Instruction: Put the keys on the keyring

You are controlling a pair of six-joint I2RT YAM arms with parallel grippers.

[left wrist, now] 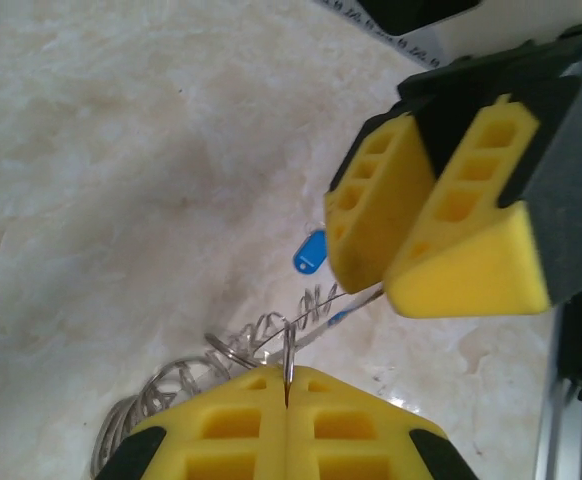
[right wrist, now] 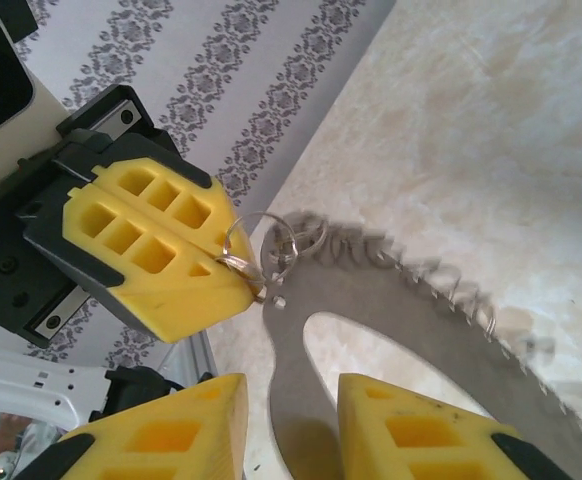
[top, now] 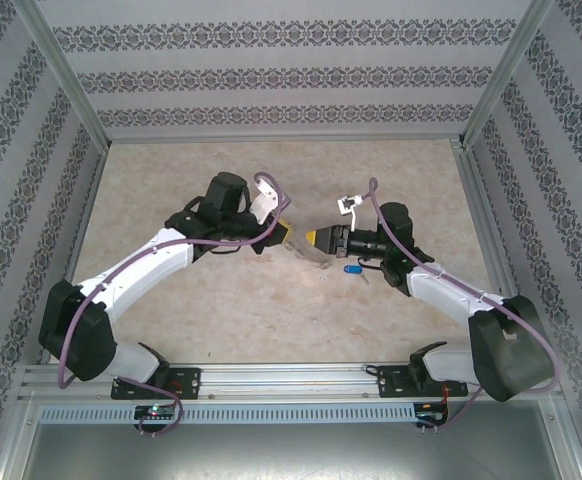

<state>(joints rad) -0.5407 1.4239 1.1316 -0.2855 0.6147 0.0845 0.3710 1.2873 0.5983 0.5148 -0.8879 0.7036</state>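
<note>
My left gripper (left wrist: 287, 388) is shut on a thin ring at one end of the keyring (left wrist: 186, 380), a silvery chain-like loop fringed with small metal pieces that hangs above the table. In the right wrist view the keyring (right wrist: 441, 285) trails off to the right from the left gripper's fingers (right wrist: 156, 250) and shows its broad, flat metal plate. My right gripper (right wrist: 291, 395) faces the left one tip to tip, its jaws a little apart with nothing between them. The key (top: 354, 268), tiny with a blue head, lies on the table just under the right gripper (top: 321, 238). It shows as a blue key (left wrist: 311, 250) beside the right gripper's fingers (left wrist: 441, 210).
Both arms meet over the middle of the pale marble-look table (top: 221, 310). Patterned walls (top: 291, 75) close in the back and sides, and an aluminium rail (top: 291, 380) runs along the near edge.
</note>
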